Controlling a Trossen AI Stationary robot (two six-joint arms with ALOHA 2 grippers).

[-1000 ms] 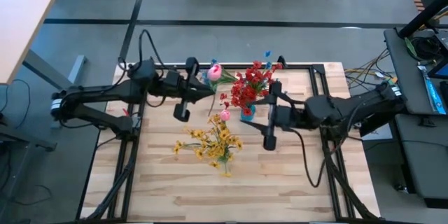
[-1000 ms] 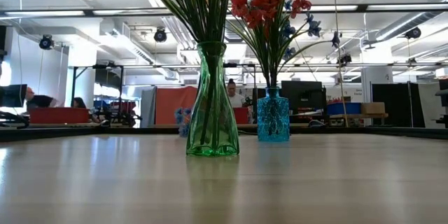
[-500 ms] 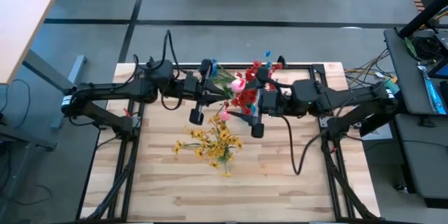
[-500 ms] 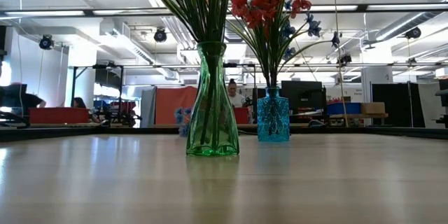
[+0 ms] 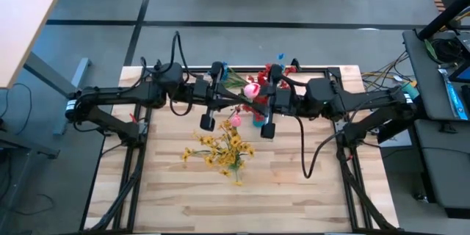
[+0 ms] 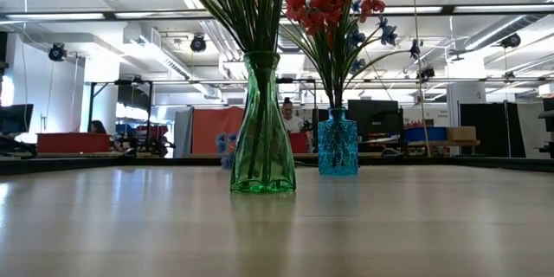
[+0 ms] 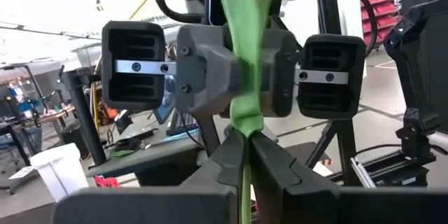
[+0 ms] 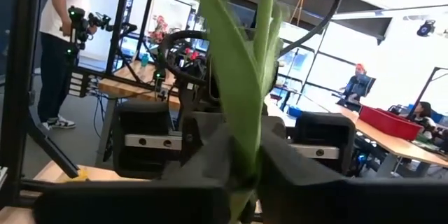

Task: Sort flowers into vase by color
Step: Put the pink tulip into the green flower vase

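- No brand, label or readable writing shows on the vases, the arms or the table.
- Left gripper (image 5: 229, 97): held above the back half of the table, facing the right gripper; in the left wrist view its fingers (image 7: 231, 155) are pressed together on a green stem (image 7: 246, 122).
- Right gripper (image 5: 257, 100): opposite and close to the left one; in the right wrist view its fingers (image 8: 203, 155) are likewise clamped on the same green stem (image 8: 262, 91).
- Pink bud (image 5: 251, 88): sits on that stem between the two grippers, in the air above the blue vase.
- Blue vase (image 6: 337, 143): stands upright toward the back of the table, holding red flowers (image 6: 325, 4) with a few blue flowers (image 6: 384, 30).
- Green vase (image 6: 263, 130): upright, nearer the front, holding yellow flowers (image 5: 222, 149); a second pink bud (image 5: 236, 121) rises beside them.
- The vases stand apart, not touching.
- Table (image 5: 294, 187): bare wood in front and to the right of the vases, blue flowers lying at the back, left of the blue vase; the arm frames run along its left and right edges.
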